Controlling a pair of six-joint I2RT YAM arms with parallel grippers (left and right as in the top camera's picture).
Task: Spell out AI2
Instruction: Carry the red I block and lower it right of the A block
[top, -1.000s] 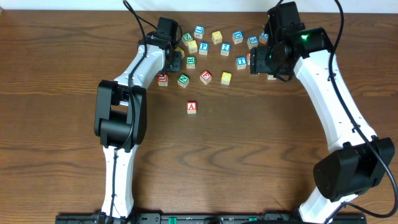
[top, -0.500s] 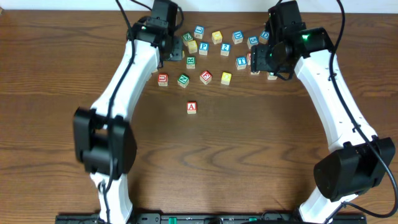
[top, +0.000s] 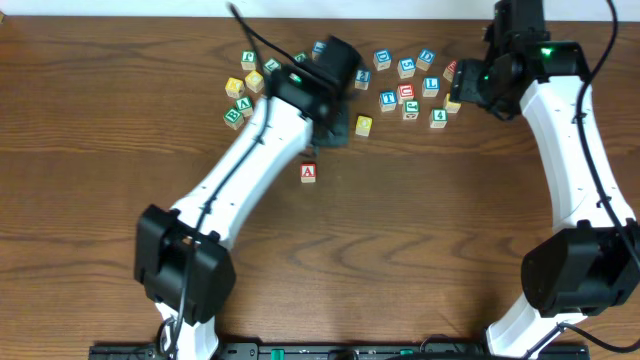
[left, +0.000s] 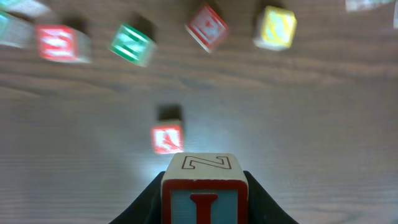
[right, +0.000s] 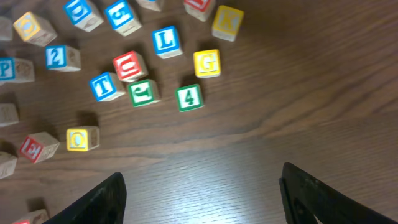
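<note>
My left gripper (left: 202, 210) is shut on a block with a red I on blue (left: 200, 198) and an N on top. In the overhead view the left gripper (top: 335, 130) hovers just behind and right of the red A block (top: 308, 172), which looks blurred in the left wrist view (left: 166, 138). A blue 2 block (right: 56, 57) lies in the block cluster. My right gripper (right: 199, 199) is open and empty above bare wood, in front of the cluster; in the overhead view it (top: 458, 92) is at the back right.
Several lettered blocks lie along the table's back: a yellow O (right: 81, 138), blue T (right: 102, 86), red U (right: 129, 65), green 4 (right: 188, 98), yellow G (right: 206, 63). More blocks sit at the back left (top: 240, 95).
The left arm swung from the back-left blocks to the right and forward, now above the spot behind the A block. The right arm drew back to the right.
</note>
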